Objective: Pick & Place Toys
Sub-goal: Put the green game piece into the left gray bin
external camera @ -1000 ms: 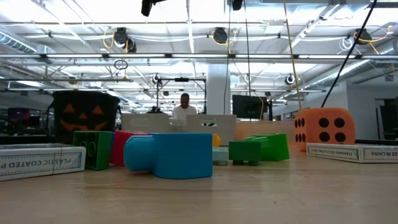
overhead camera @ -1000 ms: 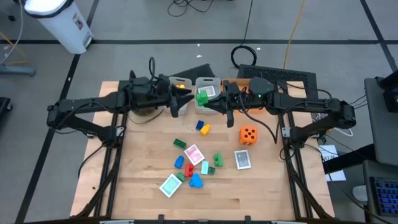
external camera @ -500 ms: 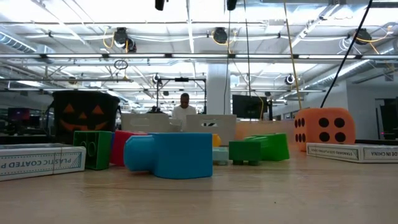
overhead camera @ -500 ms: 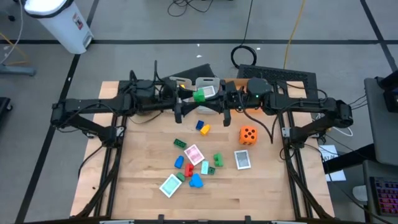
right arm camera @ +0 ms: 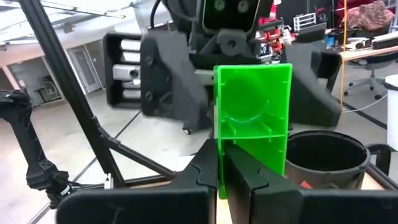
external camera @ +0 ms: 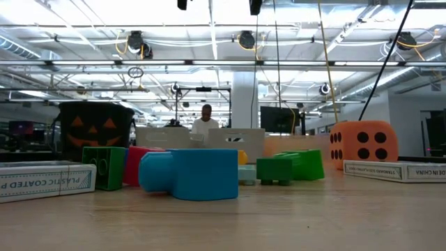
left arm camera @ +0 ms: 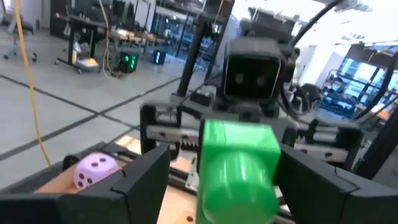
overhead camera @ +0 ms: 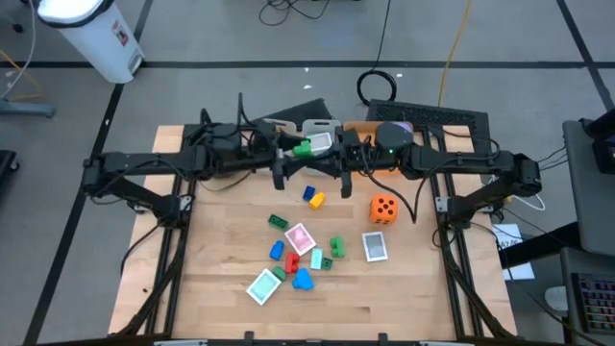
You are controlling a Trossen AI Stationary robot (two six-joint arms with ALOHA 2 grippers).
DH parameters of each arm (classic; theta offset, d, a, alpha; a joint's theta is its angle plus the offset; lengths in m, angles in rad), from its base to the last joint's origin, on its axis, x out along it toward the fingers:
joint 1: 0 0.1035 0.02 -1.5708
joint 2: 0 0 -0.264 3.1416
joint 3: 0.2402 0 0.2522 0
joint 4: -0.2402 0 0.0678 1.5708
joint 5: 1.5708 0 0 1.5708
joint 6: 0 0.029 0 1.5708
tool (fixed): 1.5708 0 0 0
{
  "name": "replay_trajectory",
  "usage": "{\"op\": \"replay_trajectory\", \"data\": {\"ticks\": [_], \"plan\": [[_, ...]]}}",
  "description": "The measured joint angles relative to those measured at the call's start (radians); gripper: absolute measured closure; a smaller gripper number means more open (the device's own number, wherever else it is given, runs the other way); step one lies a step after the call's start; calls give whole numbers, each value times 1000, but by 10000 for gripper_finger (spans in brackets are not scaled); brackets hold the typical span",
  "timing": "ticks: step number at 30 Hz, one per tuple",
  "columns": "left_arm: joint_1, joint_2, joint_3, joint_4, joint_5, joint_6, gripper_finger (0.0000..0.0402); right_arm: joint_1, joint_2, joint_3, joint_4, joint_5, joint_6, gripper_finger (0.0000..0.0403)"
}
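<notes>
Right now both of my arms meet above the far edge of the table (overhead camera: 231, 308), gripper to gripper, with a green block (overhead camera: 305, 148) between them. My right gripper (right arm camera: 222, 163) is pinched tight on the lower edge of that block, its two fingers pressed together around the thin wall. My left gripper (left arm camera: 211, 174) faces it from the other side with its fingers spread wide, one on each flank of the block and neither one touching it, as far as I can see from the left wrist view. So the block hangs in the air in the right gripper's hold alone.

Behind the block, the right wrist view shows the round black pot (right arm camera: 323, 163). The purple die (left arm camera: 95, 170) sits on the orange tray in the left wrist view.

On the table the orange die (overhead camera: 383, 209) stands near the right side. The yellow and blue blocks (overhead camera: 313, 197) lie just below the grippers. Farther toward the near edge, more blocks and three boxes of playing cards (overhead camera: 300, 237) are scattered in a loose cluster.
</notes>
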Motion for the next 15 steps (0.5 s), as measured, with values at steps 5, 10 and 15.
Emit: {"op": "replay_trajectory", "data": {"ticks": [5,10,15], "plan": [[8,1,0,-7,-9,1,117,0,0,0,0,0,0,403],[8,1,0,-13,15,0,117,0,0,0,16,0,-1,403],[8,0,0,-9,6,-5,117,0,0,0,43,1,0,403]]}}
